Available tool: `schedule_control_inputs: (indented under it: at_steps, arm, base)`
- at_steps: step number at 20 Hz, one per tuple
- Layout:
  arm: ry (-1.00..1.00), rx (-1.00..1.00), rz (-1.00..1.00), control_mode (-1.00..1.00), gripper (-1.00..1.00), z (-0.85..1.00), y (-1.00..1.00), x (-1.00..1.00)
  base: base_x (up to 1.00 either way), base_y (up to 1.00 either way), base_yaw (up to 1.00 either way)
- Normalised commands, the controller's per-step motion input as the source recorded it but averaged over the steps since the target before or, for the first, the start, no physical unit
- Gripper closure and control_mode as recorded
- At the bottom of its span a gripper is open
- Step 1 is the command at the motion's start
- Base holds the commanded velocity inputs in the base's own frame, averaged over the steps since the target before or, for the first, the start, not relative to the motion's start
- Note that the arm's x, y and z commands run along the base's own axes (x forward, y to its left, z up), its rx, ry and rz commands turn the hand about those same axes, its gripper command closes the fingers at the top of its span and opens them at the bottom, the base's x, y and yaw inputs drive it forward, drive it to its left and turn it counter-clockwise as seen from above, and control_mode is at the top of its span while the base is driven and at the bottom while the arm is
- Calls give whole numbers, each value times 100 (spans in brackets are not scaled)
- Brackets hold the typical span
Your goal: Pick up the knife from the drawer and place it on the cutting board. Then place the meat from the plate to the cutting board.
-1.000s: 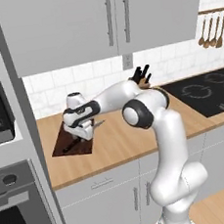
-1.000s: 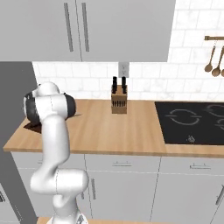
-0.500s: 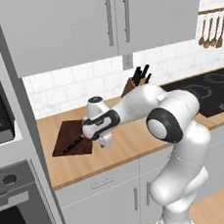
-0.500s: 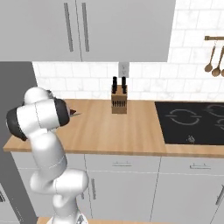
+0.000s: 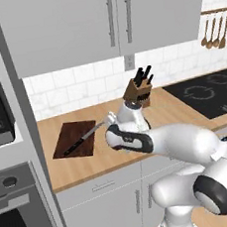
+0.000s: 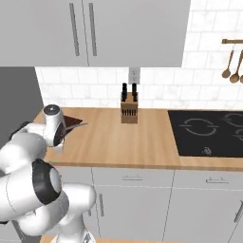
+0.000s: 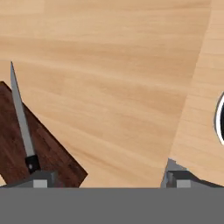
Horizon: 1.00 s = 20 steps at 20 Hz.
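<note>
The hand [image 7: 105, 179] has pulled back off the cutting board [image 5: 75, 138] toward the bench's [image 5: 184, 107] front edge, its fingers [image 7: 40, 179] now spread wide and empty; a second ago it was over the board; the knife [image 5: 82, 139] lies diagonally on the board near the bench's left end; beyond stands the knife block [image 5: 139, 91] by the back wall.

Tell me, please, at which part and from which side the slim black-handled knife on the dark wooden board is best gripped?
Probably the black handle, from above. The slim black-handled knife lies flat on the dark reddish-brown wooden cutting board, handle toward the board's front, silver blade tip overhanging the far right edge. The open gripper should straddle the handle crosswise.
</note>
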Motion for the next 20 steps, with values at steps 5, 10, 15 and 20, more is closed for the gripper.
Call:
schedule_control_inputs:
  at_steps: [5,10,15,20]
  arm:
    - [0,9,0,-100,-100,100,-58,-23]
    - [1,-5,0,-100,-100,100,-59,-4]
    - [0,-30,14,-100,-100,90,-75,-30]
    - [3,-34,24,-100,-100,31,-59,-69]
  base:
    - [0,0,0]
    - [0,0,0]
    - [0,0,0]
    - [0,0,0]
